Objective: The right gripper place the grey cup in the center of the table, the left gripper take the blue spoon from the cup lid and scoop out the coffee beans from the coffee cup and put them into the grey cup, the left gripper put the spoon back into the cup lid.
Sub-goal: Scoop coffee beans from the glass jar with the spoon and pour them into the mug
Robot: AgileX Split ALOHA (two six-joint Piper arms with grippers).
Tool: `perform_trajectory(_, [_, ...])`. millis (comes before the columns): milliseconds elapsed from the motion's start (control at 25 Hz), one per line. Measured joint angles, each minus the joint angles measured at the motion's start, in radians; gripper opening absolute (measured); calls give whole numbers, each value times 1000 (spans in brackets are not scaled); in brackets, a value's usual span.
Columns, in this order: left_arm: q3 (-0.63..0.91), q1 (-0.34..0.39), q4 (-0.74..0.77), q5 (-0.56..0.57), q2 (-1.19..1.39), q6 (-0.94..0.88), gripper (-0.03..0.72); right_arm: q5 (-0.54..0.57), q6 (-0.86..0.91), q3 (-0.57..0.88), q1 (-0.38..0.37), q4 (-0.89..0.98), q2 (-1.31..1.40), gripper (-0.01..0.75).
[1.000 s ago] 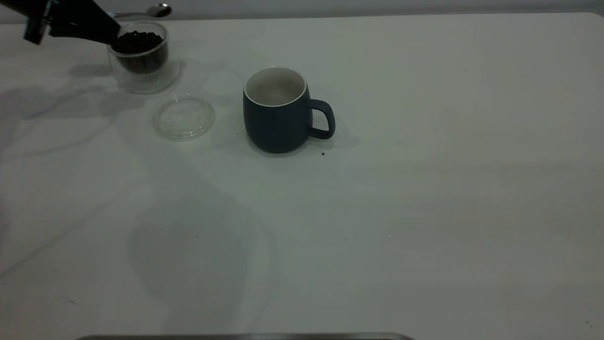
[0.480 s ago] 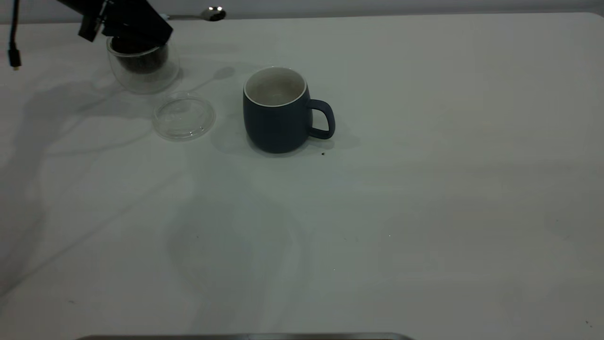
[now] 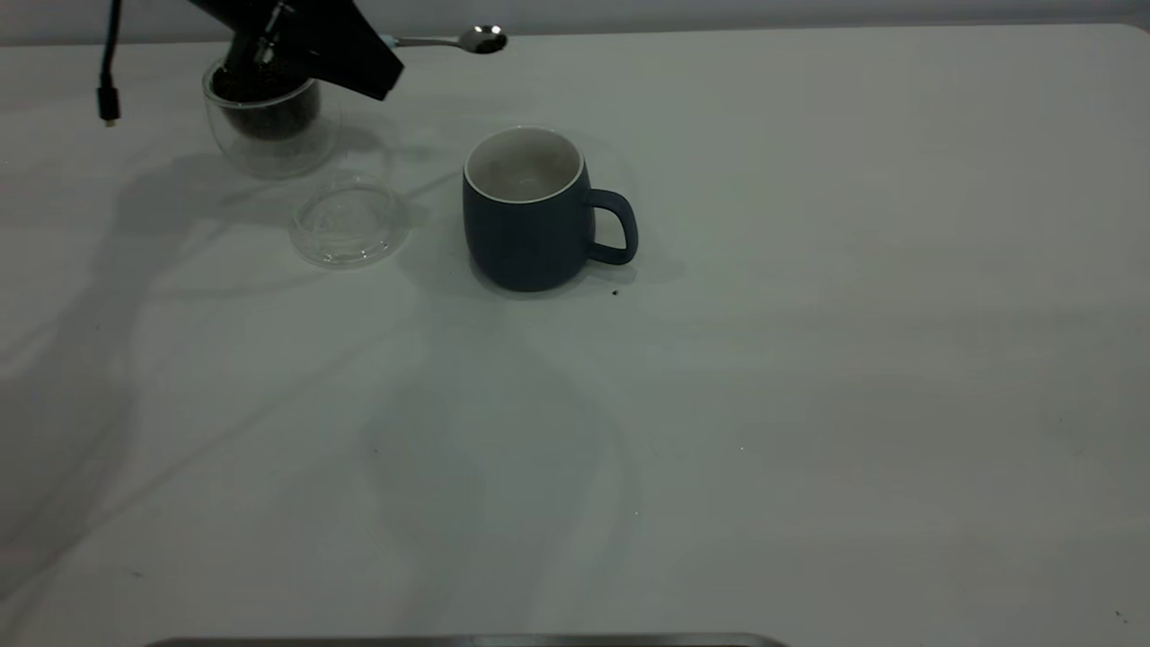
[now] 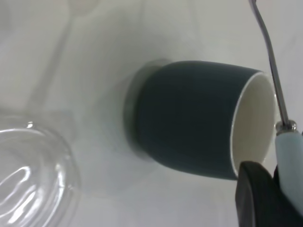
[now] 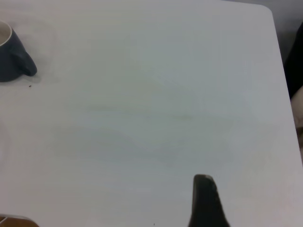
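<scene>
We start with the table (image 3: 809, 404), a wide plain white top that carries every item. Next in size is the grey cup (image 3: 526, 216), upright near the table's middle, handle toward the right arm's side, its white inside showing no beans. We judge it heavy and stable enough to stay put under a light tap from the spoon.

The left gripper (image 3: 346, 54) hangs above the coffee cup (image 3: 269, 121) at the far left of the table. Its fingers are closed on the pale handle of the blue spoon (image 3: 467, 40), which sticks out level toward the grey cup with its metal bowl short of the rim. Whether the bowl carries beans we cannot tell. The right gripper (image 5: 204, 203) shows one dark finger only, well apart from the cup over bare table; we cannot tell how far it is open.

The coffee cup is clear double-walled glass: we treat it as fragile and slippery, and it needs no grasp. The coffee beans (image 3: 260, 90) inside are small, loose and quick to roll off a tilted spoon.

The cup lid (image 3: 349, 223) lies flat between the two cups, empty. The spoon is light, stiff and smooth; the handle grip near the neck looks correct, and we keep the bowl level.
</scene>
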Motion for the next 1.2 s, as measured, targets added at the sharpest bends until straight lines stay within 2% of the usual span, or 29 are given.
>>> perform_trajectory(560, [5, -48, 0, 0, -6, -9, 90, 0, 0, 0, 0, 0, 0, 460])
perform_trajectory(1200, [192, -67, 1, 0, -88, 94, 90, 0, 0, 0, 0, 0, 0, 460])
